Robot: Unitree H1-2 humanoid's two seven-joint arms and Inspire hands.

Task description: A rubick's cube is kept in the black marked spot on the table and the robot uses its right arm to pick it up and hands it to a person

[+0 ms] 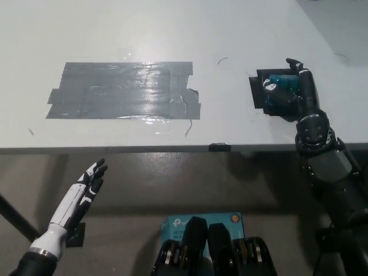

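The Rubik's cube (283,88) shows blue and teal faces and sits on the black marked spot (257,91) at the right of the white table (172,29). My black right hand (290,89) is wrapped around the cube, fingers along its right side and thumb on its near left side. The cube rests on the mark. My white left hand (86,187) hangs open below the table's front edge at the lower left, holding nothing.
A large patch of grey tape (123,90) covers the table's left middle. A small black tab (219,147) sits on the front edge. Below the table lies a blue box (230,220) on the floor.
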